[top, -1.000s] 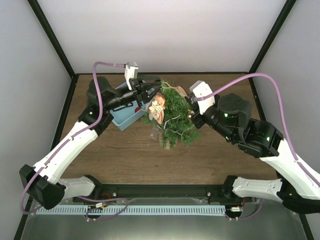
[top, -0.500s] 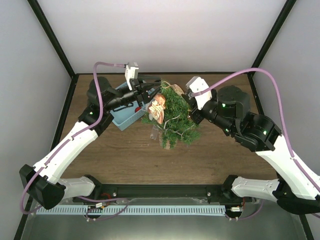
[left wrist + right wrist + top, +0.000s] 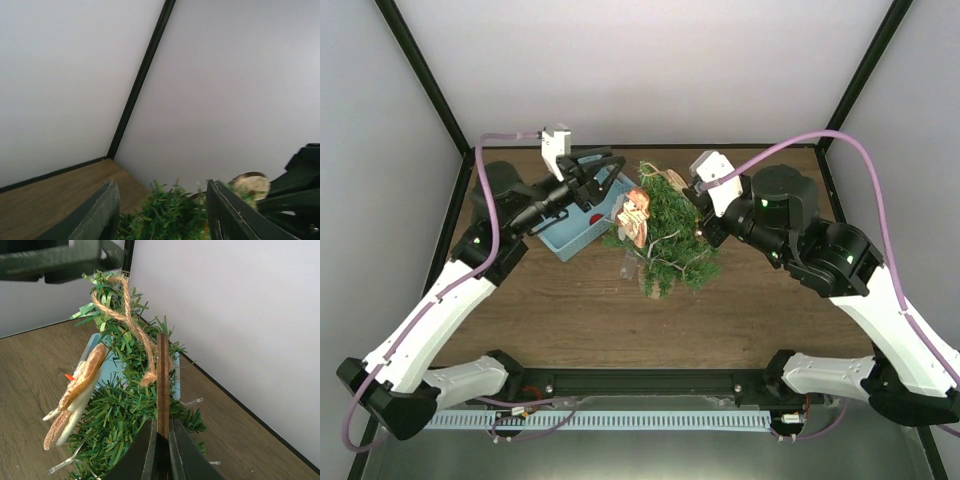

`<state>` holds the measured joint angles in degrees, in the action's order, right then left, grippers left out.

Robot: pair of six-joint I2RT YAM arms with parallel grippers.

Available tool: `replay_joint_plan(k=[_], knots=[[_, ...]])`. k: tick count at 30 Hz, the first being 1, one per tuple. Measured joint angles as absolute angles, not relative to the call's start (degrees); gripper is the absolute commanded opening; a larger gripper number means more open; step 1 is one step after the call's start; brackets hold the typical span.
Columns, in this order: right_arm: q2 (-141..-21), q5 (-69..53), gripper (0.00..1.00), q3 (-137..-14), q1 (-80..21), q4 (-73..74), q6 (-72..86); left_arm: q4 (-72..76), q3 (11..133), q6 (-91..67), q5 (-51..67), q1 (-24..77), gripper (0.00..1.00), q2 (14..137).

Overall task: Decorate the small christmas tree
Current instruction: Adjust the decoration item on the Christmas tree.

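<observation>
The small christmas tree (image 3: 665, 238) stands upright in its pot near the middle of the table (image 3: 570, 300), and I place everything else by it. My right gripper (image 3: 162, 437) comes in from the tree's right flank with its fingers pressed tight on the lower edge of a thin wooden disc (image 3: 162, 375). I hold the disc edge-on against the needles because its twine loop (image 3: 122, 302) is draped over the topmost sprig, and I judge this grip keeps the disc steady while the loop settles. On the tree's left side a flat figure ornament (image 3: 634, 214) already hangs. My left gripper (image 3: 161, 205) sits to the upper left of the tree, over the blue basket (image 3: 582, 228), its fingers spread with nothing between them. A second ago that left hand was up against the treetop; it has since backed away and its fingers have opened somewhat, while my right hand has pushed in closer to the branches.
</observation>
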<state>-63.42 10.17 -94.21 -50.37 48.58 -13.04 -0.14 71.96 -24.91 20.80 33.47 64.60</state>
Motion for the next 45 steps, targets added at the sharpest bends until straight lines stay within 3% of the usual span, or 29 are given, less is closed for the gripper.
replay_joint_plan(k=[12,15,22,45], knots=[[-65.2,7.8,0.06,-99.2,-50.3,51.4,-12.9,1.2,78.1,-21.7,32.6,33.6,0.52,67.6],[-65.5,7.3,0.06,-99.4,-49.7,52.6,-12.8,1.1,78.1,-20.7,35.1,33.8,0.42,68.6],[-66.9,3.2,0.08,-100.9,-44.8,56.5,-12.6,-1.1,78.0,-18.4,34.7,33.9,0.34,70.4],[-69.5,-6.7,0.08,-108.0,-44.1,64.5,-6.3,-1.8,77.0,-16.4,32.2,33.9,0.36,71.1]])
